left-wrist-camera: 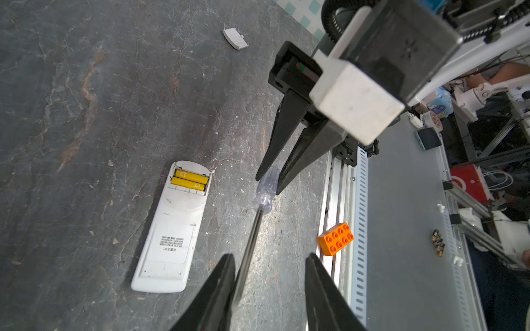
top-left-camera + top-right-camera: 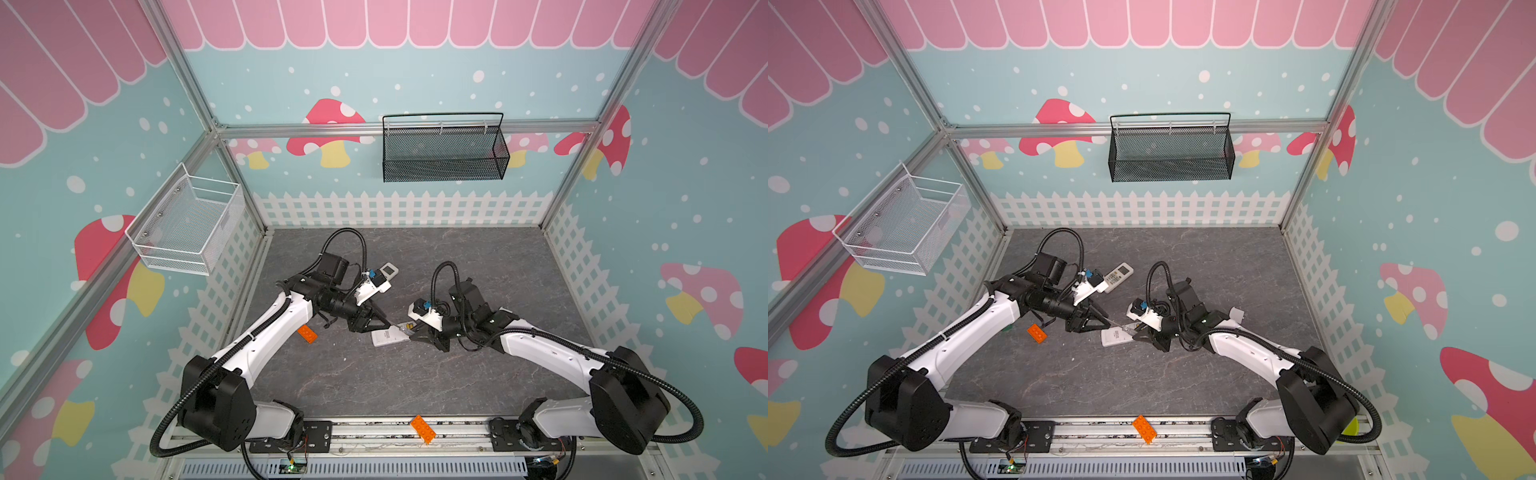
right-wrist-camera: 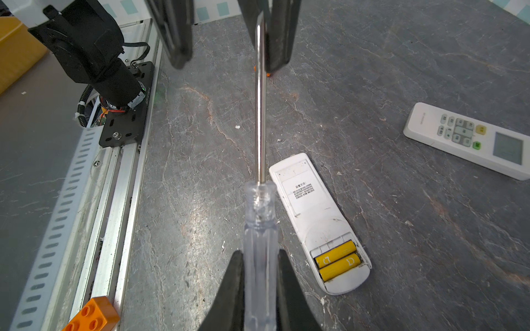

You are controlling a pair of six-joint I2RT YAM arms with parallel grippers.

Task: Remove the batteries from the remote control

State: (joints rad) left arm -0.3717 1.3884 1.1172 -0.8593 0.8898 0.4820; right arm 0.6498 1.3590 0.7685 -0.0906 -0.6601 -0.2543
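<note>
Between the arms, frame centre: the screwdriver [image 3: 260, 143] is spanning the gap, clear handle toward the right arm, steel shaft toward the left arm.
Handle end: the right gripper [image 3: 260, 258] is clamping the clear handle between both fingers.
Shaft end: the left gripper [image 1: 269, 259] is standing partly wide around the shaft. One fingertip [image 1: 226, 266] is touching the steel and the other is standing clear, so no firm grip is showing.
Task items: two yellow batteries [image 1: 189, 180] are sitting side by side in the uncovered bay of the remote control [image 2: 388, 336], which is lying face down just under the tool at the centre of both top views. No black cells are showing.
Cover: the white cover [image 2: 1237, 312] is lying right of centre, behind the right arm.
Step in hand (judgement): the bay is standing open and the tool is being steadied between the two arms. No cell is out.
Next move (judgement): one secure hold on the tool, then the tip going under a cell's end.
Edges: the front rail [image 2: 374, 434] is running along the bottom of the frame, carrying an orange brick [image 2: 423, 429]. A second brick [image 2: 306, 333] is lying left of centre, and a second remote [image 2: 1119, 276] is lying face up just above centre.
Open room: the bare table [image 2: 415, 382] is lying lower centre and upper right.
</note>
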